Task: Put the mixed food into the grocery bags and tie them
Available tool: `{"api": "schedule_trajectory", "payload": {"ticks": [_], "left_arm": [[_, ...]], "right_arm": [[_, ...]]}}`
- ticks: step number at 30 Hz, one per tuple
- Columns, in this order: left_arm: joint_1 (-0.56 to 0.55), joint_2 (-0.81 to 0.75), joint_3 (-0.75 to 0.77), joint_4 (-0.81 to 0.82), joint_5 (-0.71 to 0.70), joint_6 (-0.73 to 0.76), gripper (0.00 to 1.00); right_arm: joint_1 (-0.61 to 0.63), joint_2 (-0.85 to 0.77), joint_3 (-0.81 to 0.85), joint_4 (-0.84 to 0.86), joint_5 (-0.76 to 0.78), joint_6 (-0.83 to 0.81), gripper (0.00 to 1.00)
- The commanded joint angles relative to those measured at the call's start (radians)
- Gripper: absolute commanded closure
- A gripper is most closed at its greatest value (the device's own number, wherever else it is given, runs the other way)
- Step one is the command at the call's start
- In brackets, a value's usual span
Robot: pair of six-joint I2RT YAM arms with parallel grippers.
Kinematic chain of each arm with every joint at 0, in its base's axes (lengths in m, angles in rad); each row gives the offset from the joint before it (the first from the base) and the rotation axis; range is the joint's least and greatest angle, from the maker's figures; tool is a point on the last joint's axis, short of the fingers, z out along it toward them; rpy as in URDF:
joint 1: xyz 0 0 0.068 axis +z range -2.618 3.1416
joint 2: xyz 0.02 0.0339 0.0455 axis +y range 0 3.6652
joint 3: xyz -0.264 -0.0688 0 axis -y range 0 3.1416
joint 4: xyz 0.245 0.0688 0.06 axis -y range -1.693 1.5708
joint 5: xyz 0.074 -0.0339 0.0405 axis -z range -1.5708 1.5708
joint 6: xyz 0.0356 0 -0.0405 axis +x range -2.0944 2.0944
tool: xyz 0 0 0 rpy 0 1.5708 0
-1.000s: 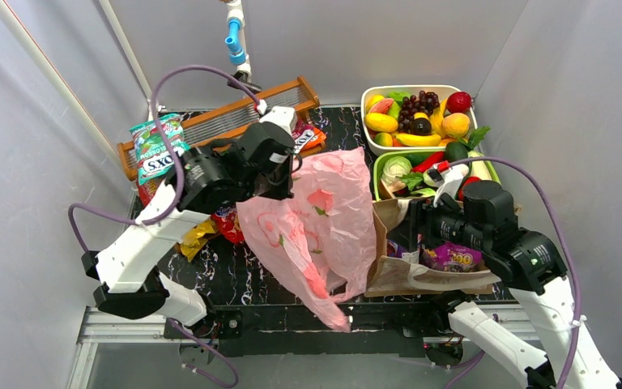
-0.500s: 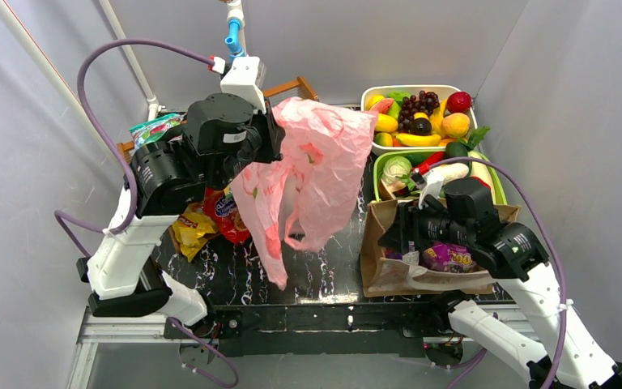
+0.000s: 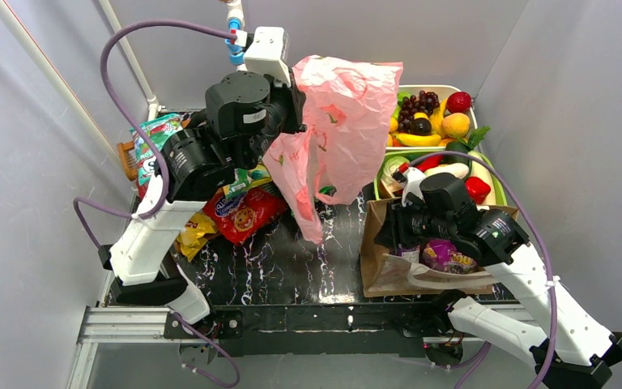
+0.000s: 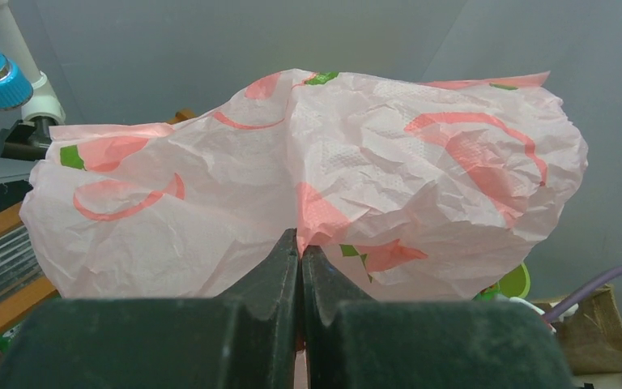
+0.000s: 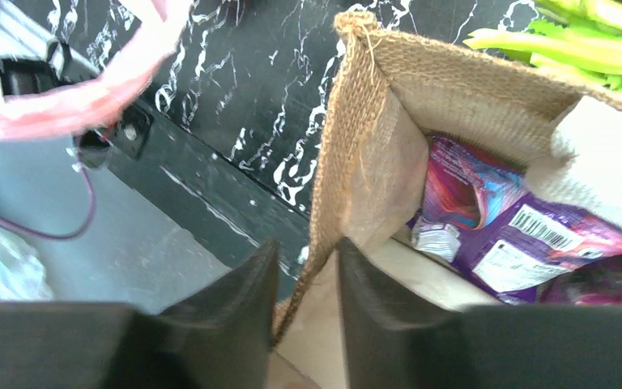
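The left end effector (image 4: 300, 245) has its fingers pressed together on a fold of the pink plastic bag (image 3: 345, 113), which it holds high above the bench (image 3: 291, 271). The bag billows out past the fingertips and one loose end hangs down toward the marbled surface. The right end effector (image 5: 308, 271) is low at the corner of the brown tote (image 3: 385, 271). Its fingers stand slightly apart, one on each side of the burlap wall, with a gap showing beside the fabric, so it is not clamped. A purple snack packet (image 5: 526, 243) lies inside the tote. A red snack packet (image 3: 244, 217) lies on the bench under the left arm, and toy fruit fills the white tray (image 3: 431, 87) at the back.
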Motion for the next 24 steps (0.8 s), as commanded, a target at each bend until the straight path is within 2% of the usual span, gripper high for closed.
{"api": "schedule_trajectory", "payload": {"ticks": [1, 4, 6, 15, 24], "left_arm": [[-0.002, -0.007, 0.020, 0.092, -0.027, 0.066, 1.00], [-0.001, 0.007, 0.022, 0.138, -0.051, 0.132, 1.00], [0.002, 0.024, 0.037, 0.158, -0.064, 0.168, 1.00], [0.040, 0.077, 0.100, 0.260, -0.071, 0.230, 1.00], [0.074, 0.065, 0.112, 0.351, -0.112, 0.273, 1.00]], "right_arm": [[0.022, 0.020, 0.052, 0.026, 0.060, 0.005, 0.73], [0.044, 0.052, 0.067, 0.035, 0.037, 0.013, 0.91], [0.070, 0.075, 0.086, 0.046, 0.030, 0.021, 0.99], [0.267, 0.204, 0.165, 0.233, 0.004, 0.109, 0.99], [0.411, 0.461, 0.310, 0.500, 0.039, 0.143, 0.99]]}}
